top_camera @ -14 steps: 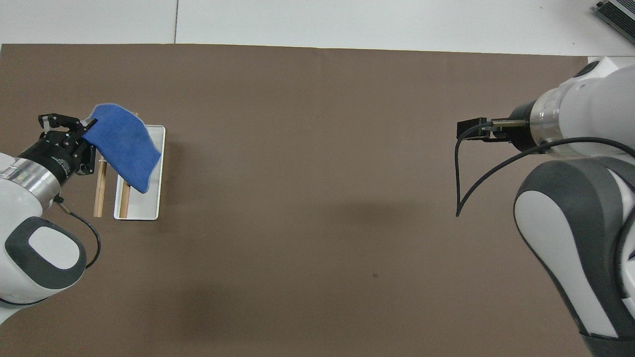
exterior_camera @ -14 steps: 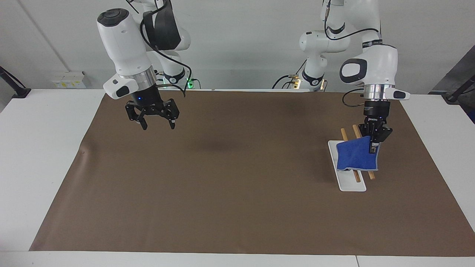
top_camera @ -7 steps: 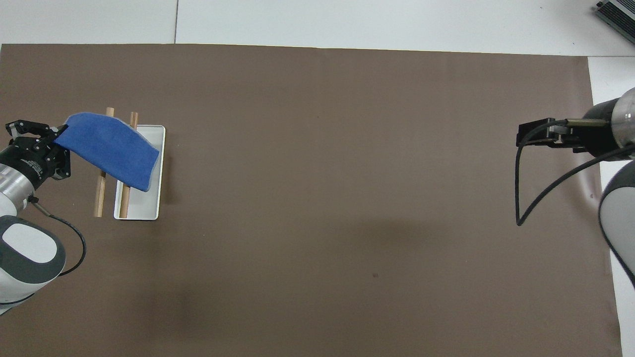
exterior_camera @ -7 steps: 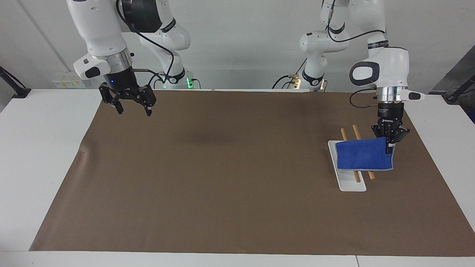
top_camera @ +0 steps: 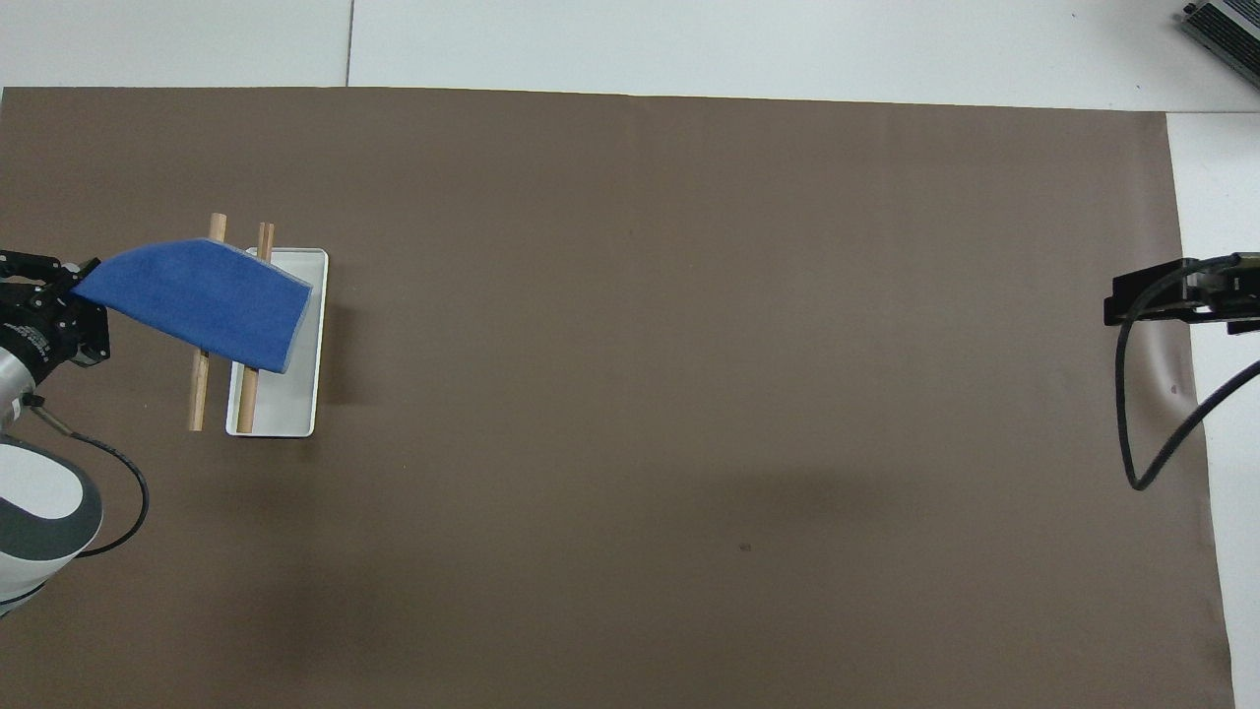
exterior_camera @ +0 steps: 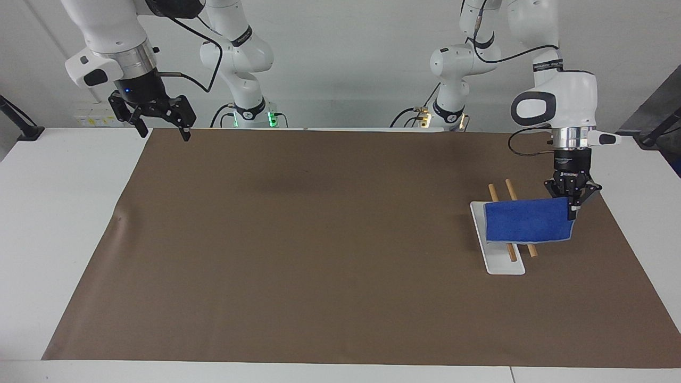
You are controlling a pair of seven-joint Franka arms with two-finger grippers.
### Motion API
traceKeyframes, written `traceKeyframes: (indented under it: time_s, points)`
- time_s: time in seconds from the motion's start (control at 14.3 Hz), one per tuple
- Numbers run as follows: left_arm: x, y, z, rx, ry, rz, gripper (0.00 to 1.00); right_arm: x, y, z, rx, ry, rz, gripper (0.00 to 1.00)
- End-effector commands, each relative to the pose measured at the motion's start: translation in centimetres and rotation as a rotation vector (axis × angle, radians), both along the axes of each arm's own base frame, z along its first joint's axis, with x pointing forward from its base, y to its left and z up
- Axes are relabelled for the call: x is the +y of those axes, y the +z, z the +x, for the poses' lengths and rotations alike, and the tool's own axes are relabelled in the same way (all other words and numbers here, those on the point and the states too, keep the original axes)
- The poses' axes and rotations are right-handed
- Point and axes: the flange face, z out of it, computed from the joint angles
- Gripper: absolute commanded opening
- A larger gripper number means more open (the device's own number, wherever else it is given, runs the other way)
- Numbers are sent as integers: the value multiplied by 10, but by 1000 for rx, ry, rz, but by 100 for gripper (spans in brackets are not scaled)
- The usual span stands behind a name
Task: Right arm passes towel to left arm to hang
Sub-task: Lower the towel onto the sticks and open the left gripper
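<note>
The blue towel (exterior_camera: 526, 221) lies spread across the two wooden rods (exterior_camera: 492, 191) of a small rack at the left arm's end of the table. It also shows in the overhead view (top_camera: 197, 300). My left gripper (exterior_camera: 572, 205), without a blue light, is shut on the towel's upper corner, on the side of the rack toward the table's end; it shows in the overhead view too (top_camera: 74, 286). My right gripper (exterior_camera: 159, 125), with the blue wrist light, is open and empty, raised over the middle of the mat's edge at the right arm's end.
The rods (top_camera: 199, 394) stand over a white rectangular base (exterior_camera: 503, 263), also in the overhead view (top_camera: 281, 414). A brown mat (exterior_camera: 319, 255) covers most of the white table.
My left gripper has pulled the towel's corner toward the left arm's end of the table, stretching it flatter over the rods. My right gripper has risen and drawn back toward its own end of the table.
</note>
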Motion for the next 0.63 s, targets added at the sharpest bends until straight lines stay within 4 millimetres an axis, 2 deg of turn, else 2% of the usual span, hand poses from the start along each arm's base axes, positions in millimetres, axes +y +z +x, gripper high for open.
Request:
traceKeyframes:
  time_s: [0.0, 0.07, 0.28, 0.42, 0.56]
  points:
    - [0, -6, -6, 23, 15, -28, 9, 5, -23, -21, 48, -4, -14, 100]
    - [0, -7, -6, 25, 21, -35, 14, 5, -22, -21, 45, 6, -14, 100]
    - [14, -6, -8, 24, 68, -57, 55, 0, -16, -20, 27, -3, -8, 100]
    - [20, -5, -8, 25, 92, -74, 56, 5, -14, -20, 22, -1, 9, 100]
    - [32, -3, -9, 32, 109, -84, 65, 5, -16, -22, 26, 5, 29, 100]
